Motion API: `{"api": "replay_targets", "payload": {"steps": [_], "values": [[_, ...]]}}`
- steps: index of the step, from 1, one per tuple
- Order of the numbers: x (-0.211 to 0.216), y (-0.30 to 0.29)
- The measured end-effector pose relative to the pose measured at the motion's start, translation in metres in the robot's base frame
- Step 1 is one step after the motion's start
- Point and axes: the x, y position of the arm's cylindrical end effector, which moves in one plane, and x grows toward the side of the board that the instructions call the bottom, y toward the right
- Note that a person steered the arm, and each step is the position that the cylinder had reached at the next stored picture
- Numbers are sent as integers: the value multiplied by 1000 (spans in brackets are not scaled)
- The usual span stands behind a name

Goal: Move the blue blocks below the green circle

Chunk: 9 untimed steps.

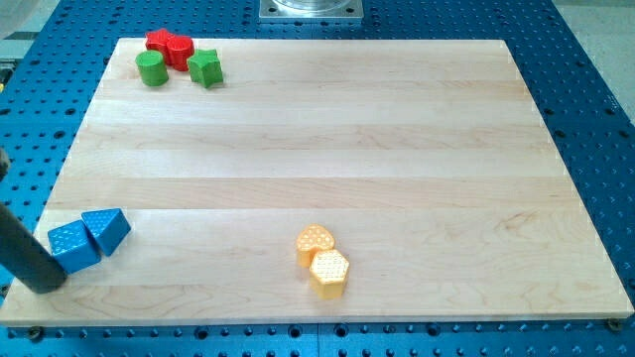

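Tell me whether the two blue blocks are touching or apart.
Touching: the blue cube and blue triangle share an edge, with my tip just beside the cube.

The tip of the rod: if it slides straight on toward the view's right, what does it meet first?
My tip sits at the blue cube's lower left, so probably the cube first, then the blue triangle.

The rod [18,248] is cut off by the view's left edge above the blue cube [72,246]; only its lower length shows. My tip [47,288] sits just beside that cube's lower left corner; contact cannot be confirmed. Behind the green circle [151,68], the red blocks [170,47] overlap, shapes indistinct.
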Motion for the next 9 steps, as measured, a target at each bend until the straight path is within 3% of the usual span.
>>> {"api": "replay_targets", "payload": {"steps": [2, 4, 5, 9], "values": [[-34, 83], [-18, 65], [-36, 90], [-100, 49]]}}
